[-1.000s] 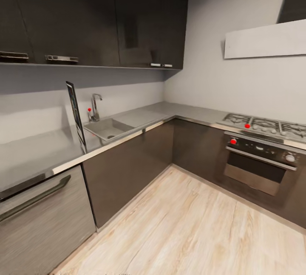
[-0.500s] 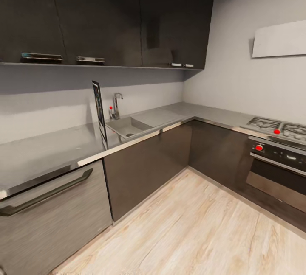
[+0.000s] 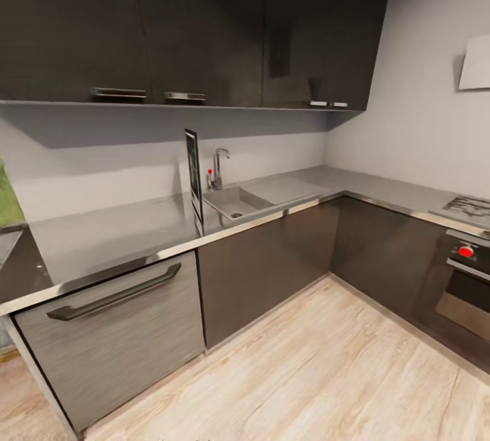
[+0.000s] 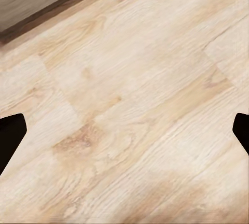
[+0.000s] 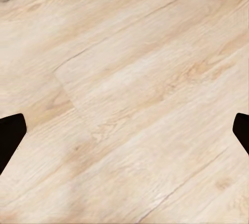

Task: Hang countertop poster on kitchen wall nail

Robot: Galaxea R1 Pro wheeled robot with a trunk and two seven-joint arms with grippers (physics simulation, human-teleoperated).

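Poster (image 3: 194,179) stood upright on the kitchen countertop (image 3: 116,233), seen nearly edge-on from my head cam, so I got just a thin dark frame w/ a sliver of the face. It sat near the counter's front edge, just beside the sink (image 3: 235,204), w/ the tap (image 3: 219,167) behind the sink by the wall. Couldn't tell what propped it; it looked free-standing, well apart from the backsplash. Dark upper cabinets (image 3: 204,26) hung above, a brushed-metal dishwasher front (image 3: 116,332) sat below the counter, and the oven (image 3: 466,284) w/ a red knob was off at the far side. No wall nail was visible to me. Judging by this, I was only on approach, nothing grabbed yet.

Left wrist cam: left gripper (image 4: 124,133) pointed down at the wood floor (image 4: 129,105), prob. because the arm hung tucked for driving. Its dark fingertips (image 4: 10,136) sat at opposite edges of the pic, so the jaws were spread wide w/ nothing between. A strip of cabinet base showed at one corner.

Right wrist cam: same deal. Right gripper (image 5: 124,133) aimed at floor planks, fingertips (image 5: 10,133) far apart, jaws spread and empty.
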